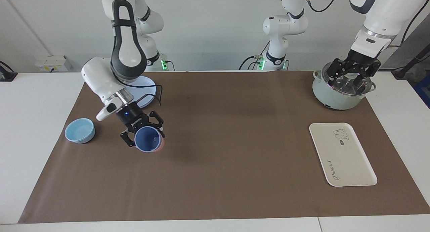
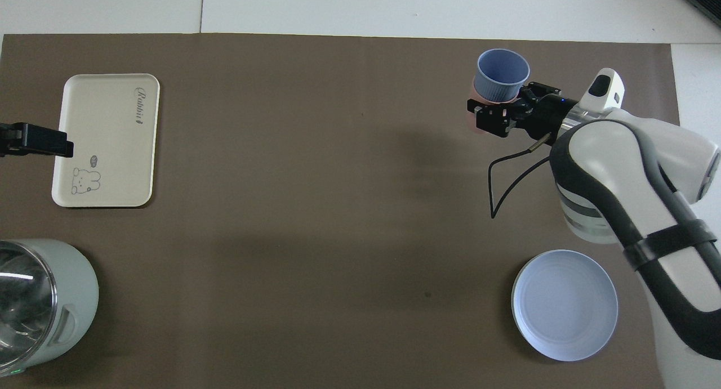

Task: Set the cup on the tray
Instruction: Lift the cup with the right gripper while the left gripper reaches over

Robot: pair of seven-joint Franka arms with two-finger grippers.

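Observation:
The periwinkle-blue cup [image 1: 147, 140] [image 2: 501, 75] is in my right gripper [image 1: 144, 139] [image 2: 505, 100], which is shut on it and holds it tilted a little above the brown mat, toward the right arm's end of the table. It mostly hides a pink tumbler [image 1: 161, 145] [image 2: 474, 103] that it is nested in. The cream-white tray [image 1: 342, 154] [image 2: 107, 140] with the bear drawing lies bare toward the left arm's end. My left gripper [image 1: 349, 78] [image 2: 35, 141] waits, open, high over the tray's edge.
A pale green pot [image 1: 339, 99] [image 2: 62, 299] with a glass lid stands nearer to the robots than the tray. A light-blue bowl [image 1: 80, 130] sits beside my right gripper. A round blue plate [image 1: 145, 87] [image 2: 564, 304] lies near the right arm's base.

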